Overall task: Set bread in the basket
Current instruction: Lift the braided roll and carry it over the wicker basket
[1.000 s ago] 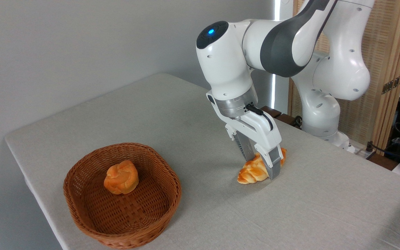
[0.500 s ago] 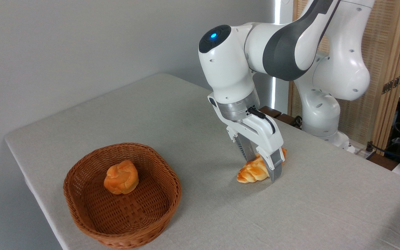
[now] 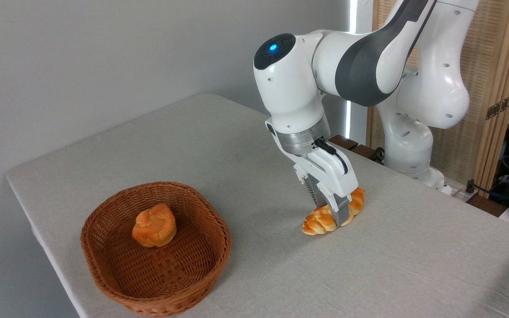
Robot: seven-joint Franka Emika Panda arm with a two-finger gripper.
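Gripper [image 3: 335,213]: lowered onto the loaf near its middle, fingers closed against its two long sides; I read it as clamped on the bread.

Bread [image 3: 320,221]: braided, glossy golden-brown, lying on the table [image 3: 237,145] to the right of the basket and well apart from it. I cannot tell whether it is clear of the cloth; it looks to be touching.

Basket [image 3: 219,229]: brown wicker, thick rim, near the table's front left corner. Holds one small knotted bun [image 3: 154,225] slightly behind centre; the front part of its floor is free.

Step in hand, as I judge it: grasp made, lift not begun.

Next move calls for: a rise high enough to clear the rim, travel left, release over the free floor beside the bun.

Writing, brands, labels: none legible to me. Only a blue indicator light [image 3: 273,47] on the arm's wrist.
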